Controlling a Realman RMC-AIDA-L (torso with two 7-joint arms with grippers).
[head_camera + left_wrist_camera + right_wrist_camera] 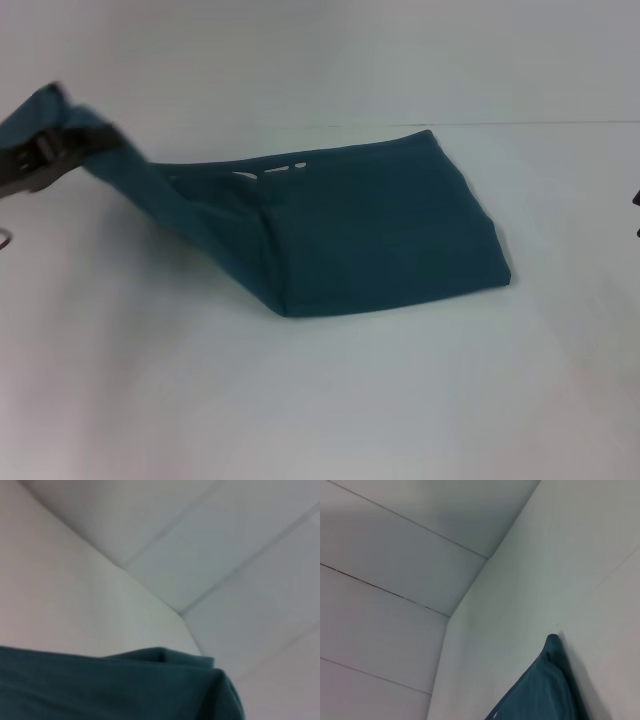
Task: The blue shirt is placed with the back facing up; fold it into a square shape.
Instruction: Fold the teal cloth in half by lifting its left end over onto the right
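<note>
1. The left hand [85, 138], raised at the far left, pinches one end of the blue shirt [380, 230].
2. The rest of the shirt lies partly folded on the white tabletop [320, 400].
3. Carry the lifted end across squarely, edges aligned, before letting go.
4. Right hand [636, 212]: at the right edge, grip unclear.

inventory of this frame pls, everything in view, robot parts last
blue shirt: 1, dark teal-blue, partly folded on the table centre; one end lifted off the surface toward the robot's left; bits of white print show at the far fold.
table: 1, white, fills the head view.
wall panels: white, seamed, behind the cloth in both wrist views.
left gripper: 1, black, far left and raised, holding the lifted end of the shirt.
right gripper: 1, dark sliver at the right edge, off the cloth.
</note>
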